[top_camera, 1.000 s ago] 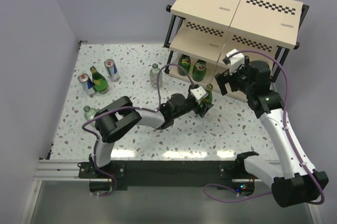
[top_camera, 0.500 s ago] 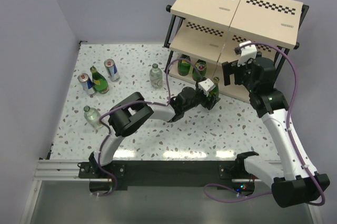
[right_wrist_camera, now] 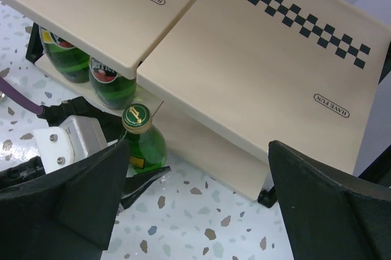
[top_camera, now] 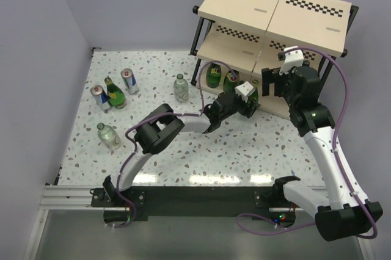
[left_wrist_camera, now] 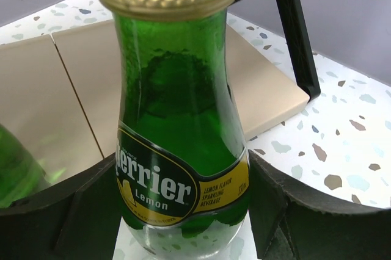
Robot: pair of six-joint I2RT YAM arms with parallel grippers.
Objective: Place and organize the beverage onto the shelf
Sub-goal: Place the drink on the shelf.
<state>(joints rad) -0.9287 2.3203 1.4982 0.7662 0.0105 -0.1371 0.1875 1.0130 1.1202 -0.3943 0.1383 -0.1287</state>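
My left gripper (top_camera: 248,105) (left_wrist_camera: 186,211) is shut on a green glass bottle (left_wrist_camera: 177,119) (right_wrist_camera: 145,143) with a yellow label and gold cap. Its dark fingers (left_wrist_camera: 278,205) press both sides. The bottle is upright at the front edge of the lowest board of the shelf (top_camera: 276,5) (right_wrist_camera: 263,71). Two green bottles (top_camera: 213,77) (top_camera: 231,80) (right_wrist_camera: 113,83) stand on that lowest board at its left. My right gripper (top_camera: 275,84) (right_wrist_camera: 201,211) hangs open and empty above the shelf's front, right of the held bottle.
At the left of the speckled table (top_camera: 244,150) stand two blue-and-silver cans (top_camera: 129,80) (top_camera: 99,97), a green bottle (top_camera: 113,92) and two clear bottles (top_camera: 180,87) (top_camera: 108,136). The shelf's right black frame post (left_wrist_camera: 293,34) is well to the right of the held bottle.
My left arm has carried the green bottle to the right and farther back, up to the shelf's lowest board. My right gripper has shifted slightly right and back, still open.
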